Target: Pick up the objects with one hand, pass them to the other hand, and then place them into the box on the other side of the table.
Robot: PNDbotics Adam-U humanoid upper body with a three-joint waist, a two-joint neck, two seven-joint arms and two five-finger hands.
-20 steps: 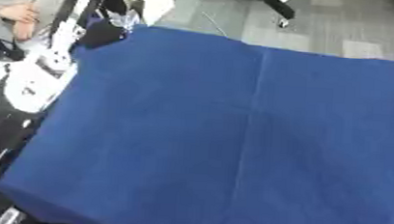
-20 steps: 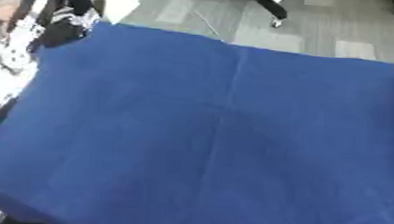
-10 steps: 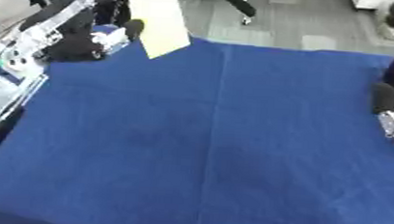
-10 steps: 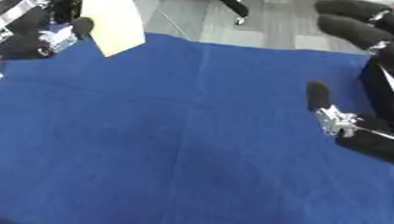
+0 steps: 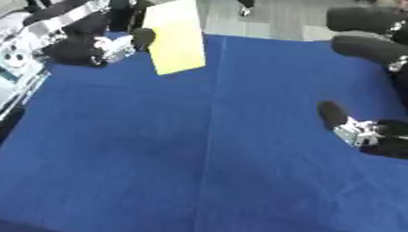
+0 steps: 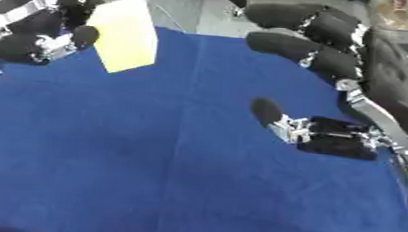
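One yellow block [image 5: 178,35] pinched at its edge by left hand [image 5: 89,37], thumb against near face, fingers curled behind. Well apart, right hand [image 6: 332,69] spread, fingers straight, empty, above blue cloth [image 5: 196,162].

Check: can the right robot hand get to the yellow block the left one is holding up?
Probably yes. The left robot hand holds the yellow block raised over the blue cloth, its right edge free. The right robot hand is open, fingers toward it, with only bare cloth between.
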